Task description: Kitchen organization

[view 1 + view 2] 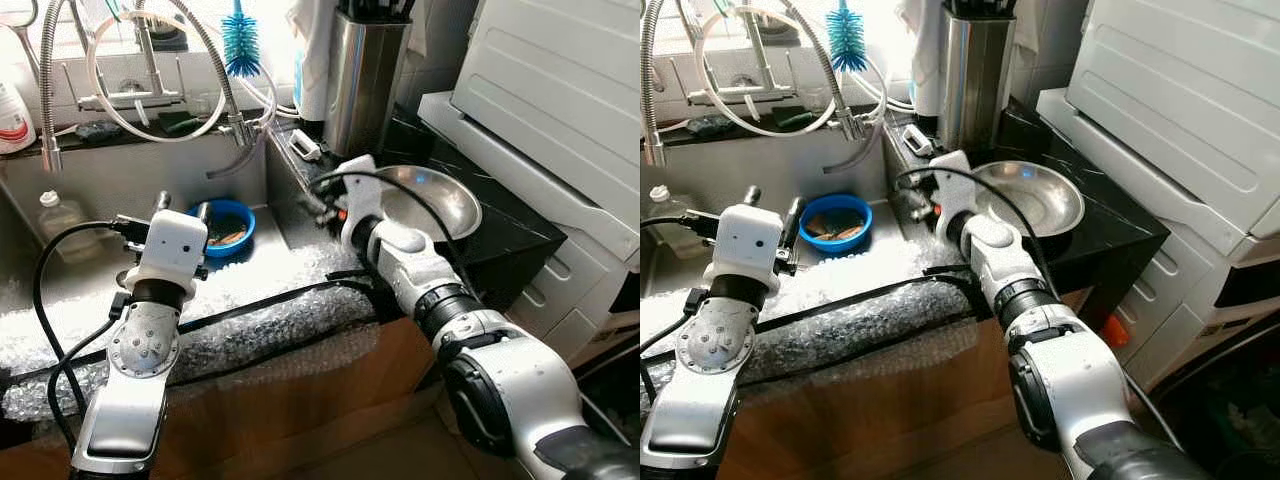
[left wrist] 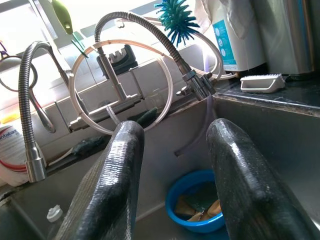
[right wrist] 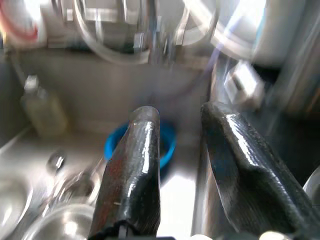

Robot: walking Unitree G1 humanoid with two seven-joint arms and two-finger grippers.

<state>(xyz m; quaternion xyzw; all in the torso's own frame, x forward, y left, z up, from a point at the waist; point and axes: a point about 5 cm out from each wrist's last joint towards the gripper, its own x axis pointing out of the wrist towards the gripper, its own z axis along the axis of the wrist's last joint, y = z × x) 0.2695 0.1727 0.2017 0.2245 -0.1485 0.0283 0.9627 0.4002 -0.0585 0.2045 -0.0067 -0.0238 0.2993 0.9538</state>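
A blue bowl (image 1: 222, 225) holding food scraps sits in the steel sink (image 1: 120, 180), near its right wall. My left gripper (image 1: 182, 206) hovers over the sink's front edge, open and empty, its fingers pointing toward the bowl (image 2: 197, 207). At the sink's right rim my right gripper (image 3: 180, 115) is open with nothing between its fingers; that view is blurred. Just right of that wrist, a shiny steel bowl (image 1: 435, 200) rests upright on the black counter (image 1: 510, 240).
Flexible faucets and a looped hose (image 1: 140, 70) rise behind the sink, with a blue bottle brush (image 1: 240, 45) and a steel knife block (image 1: 365, 75). A plastic bottle (image 1: 60, 215) stands at the sink's left. Bubble wrap (image 1: 250, 320) covers the front edge. A white appliance (image 1: 560, 100) stands to the right.
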